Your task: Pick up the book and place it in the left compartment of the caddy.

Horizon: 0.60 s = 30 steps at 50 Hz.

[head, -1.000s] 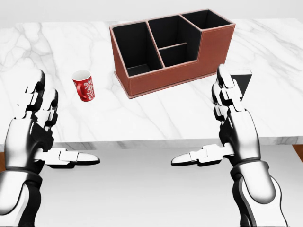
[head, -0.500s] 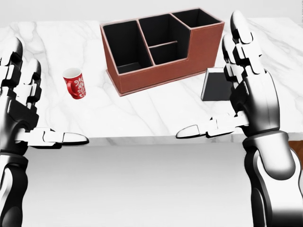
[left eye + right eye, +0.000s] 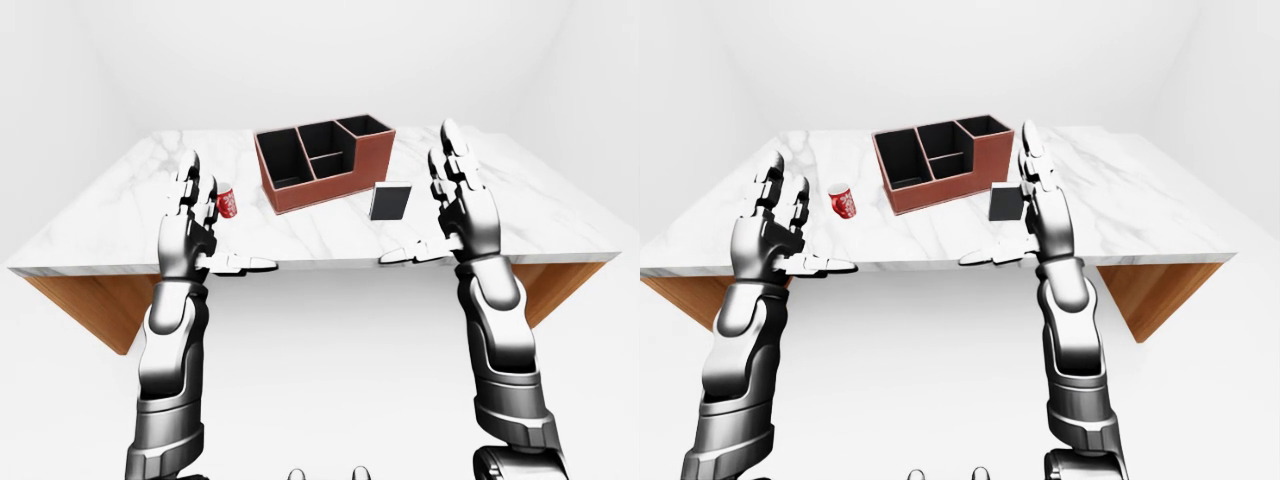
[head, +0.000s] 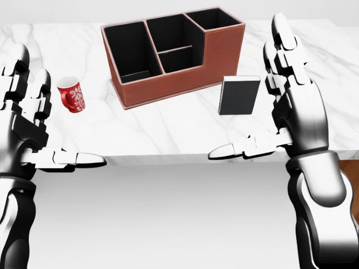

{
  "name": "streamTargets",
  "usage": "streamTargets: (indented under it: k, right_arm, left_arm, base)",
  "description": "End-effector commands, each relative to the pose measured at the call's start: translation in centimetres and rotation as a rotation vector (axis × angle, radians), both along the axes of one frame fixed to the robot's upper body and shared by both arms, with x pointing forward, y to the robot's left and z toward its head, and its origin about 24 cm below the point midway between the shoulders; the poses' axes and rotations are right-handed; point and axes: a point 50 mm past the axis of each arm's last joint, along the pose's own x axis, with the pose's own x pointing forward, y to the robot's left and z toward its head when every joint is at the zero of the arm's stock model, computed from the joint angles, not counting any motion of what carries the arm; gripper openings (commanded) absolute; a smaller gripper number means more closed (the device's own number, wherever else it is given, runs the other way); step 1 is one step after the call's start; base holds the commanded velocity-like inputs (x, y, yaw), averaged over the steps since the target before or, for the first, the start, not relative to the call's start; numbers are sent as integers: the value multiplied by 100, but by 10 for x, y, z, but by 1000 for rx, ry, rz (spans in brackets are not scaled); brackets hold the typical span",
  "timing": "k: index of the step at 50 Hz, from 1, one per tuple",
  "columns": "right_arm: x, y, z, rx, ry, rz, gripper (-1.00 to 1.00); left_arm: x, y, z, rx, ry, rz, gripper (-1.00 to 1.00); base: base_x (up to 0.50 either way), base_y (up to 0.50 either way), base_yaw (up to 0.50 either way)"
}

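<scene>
A dark book [image 4: 239, 95] stands upright on the white marble table [image 4: 168, 134], just right of the brown caddy [image 4: 168, 84]. The caddy's black left compartment [image 4: 130, 53] holds nothing. My right hand [image 4: 272, 120] is open, fingers up and thumb out to the left, just right of the book and apart from it, as the left-eye view [image 3: 450, 205] shows. My left hand [image 4: 33, 129] is open and holds nothing, at the view's left by the table's near edge.
A red patterned mug [image 4: 71, 94] stands left of the caddy, near my left hand. The caddy has two smaller middle compartments and a raised right one [image 4: 213, 17]. The table's edge [image 4: 168, 158] runs across the head view below the hands.
The whole view has shifted, so caddy, mug and book sit further left. The book now shows fully, left of my right hand. Both hands have risen since earlier and stay open.
</scene>
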Motion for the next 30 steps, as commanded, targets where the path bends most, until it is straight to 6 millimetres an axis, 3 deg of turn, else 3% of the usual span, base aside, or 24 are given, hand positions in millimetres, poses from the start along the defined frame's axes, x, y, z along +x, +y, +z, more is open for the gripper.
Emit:
streamTargets:
  k: [1, 11, 30]
  right_arm:
    - [0, 2, 3, -25, -12, 1, 100]
    - [-3, 0, 13, -71, -53, 3, 100]
    - [-2, 0, 15, -83, -52, 15, 100]
  left_arm:
    - [0, 0, 1, 5, -4, -1, 100]
    - [2, 1, 5, 24, -13, 2, 100]
    - [1, 2, 15, 22, -54, 5, 100]
  base:
    - [0, 0, 0]
    - [0, 0, 0]
    - [23, 0, 0]
